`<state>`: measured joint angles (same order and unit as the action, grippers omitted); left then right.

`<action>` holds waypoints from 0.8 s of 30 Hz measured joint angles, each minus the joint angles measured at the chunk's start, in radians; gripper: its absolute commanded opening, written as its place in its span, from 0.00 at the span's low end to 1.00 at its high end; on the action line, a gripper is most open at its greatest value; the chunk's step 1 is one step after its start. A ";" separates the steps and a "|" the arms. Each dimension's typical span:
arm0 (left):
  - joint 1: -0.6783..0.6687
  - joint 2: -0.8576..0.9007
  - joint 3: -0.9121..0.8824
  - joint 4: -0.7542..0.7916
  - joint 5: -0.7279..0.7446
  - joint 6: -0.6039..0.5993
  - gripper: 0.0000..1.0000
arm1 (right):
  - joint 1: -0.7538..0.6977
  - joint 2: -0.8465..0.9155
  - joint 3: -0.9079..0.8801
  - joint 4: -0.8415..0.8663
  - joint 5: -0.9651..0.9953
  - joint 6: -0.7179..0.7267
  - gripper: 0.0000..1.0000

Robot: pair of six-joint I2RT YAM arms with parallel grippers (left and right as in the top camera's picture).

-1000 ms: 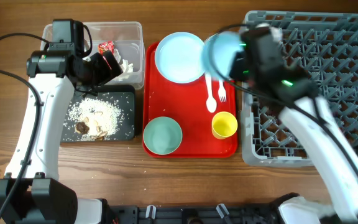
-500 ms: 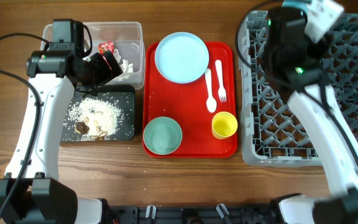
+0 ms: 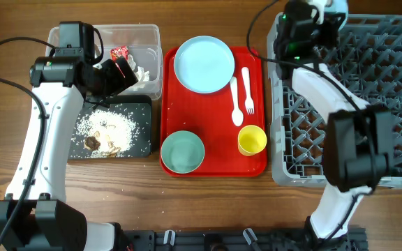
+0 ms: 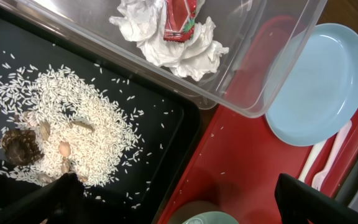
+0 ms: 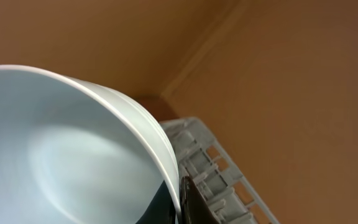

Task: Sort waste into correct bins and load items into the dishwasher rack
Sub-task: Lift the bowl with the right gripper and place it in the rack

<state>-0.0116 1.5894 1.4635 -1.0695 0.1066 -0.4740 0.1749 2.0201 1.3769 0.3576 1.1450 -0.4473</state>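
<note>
Two bowls are listed: a mint bowl (image 3: 183, 151) on the near-left corner of the red tray (image 3: 215, 118), and a pale bowl (image 5: 73, 155), clamped at its rim by the right gripper (image 3: 316, 14), right of the tray over the far-left corner of the dishwasher rack (image 3: 368, 90). Also laid on the tray: plate (image 3: 203, 64), spoon (image 3: 235, 101), fork (image 3: 247, 87), yellow cup (image 3: 252, 140). Left of the tray: clear tub (image 3: 152, 38) containing wrapper (image 3: 119, 51) and paper scraps (image 4: 185, 53); black tray (image 3: 145, 143) bearing rice crumbs (image 4: 73, 118) and brown lumps (image 4: 18, 146). The left gripper (image 3: 119, 70) is held spread and empty over the tub's near edge.
</note>
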 measured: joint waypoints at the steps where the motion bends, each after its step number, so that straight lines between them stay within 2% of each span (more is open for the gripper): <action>1: 0.000 0.000 0.000 0.000 0.000 0.000 1.00 | 0.000 0.020 0.000 0.000 0.000 -0.017 0.04; 9: 0.000 0.000 0.000 0.000 0.000 0.000 1.00 | 0.027 0.058 0.000 -0.025 0.004 -0.076 0.04; 16: 0.000 0.000 0.000 0.000 0.000 0.000 1.00 | 0.053 0.055 0.007 -0.148 0.035 -0.104 0.05; 17: 0.000 0.000 0.000 0.000 0.000 0.000 1.00 | 0.053 0.053 0.011 -0.168 0.034 -0.104 0.13; 20: 0.000 0.000 0.000 0.000 0.000 0.000 1.00 | 0.054 0.049 0.014 -0.208 0.034 -0.106 0.59; 22: 0.000 0.000 0.000 0.000 0.000 0.000 1.00 | 0.056 0.051 0.011 -0.237 0.022 -0.113 0.74; 24: 0.000 0.000 0.000 0.000 0.000 0.000 1.00 | 0.056 0.053 0.009 -0.243 0.016 -0.122 0.81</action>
<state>-0.0116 1.5894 1.4635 -1.0698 0.1066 -0.4740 0.2314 2.0731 1.3857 0.1143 1.1610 -0.5697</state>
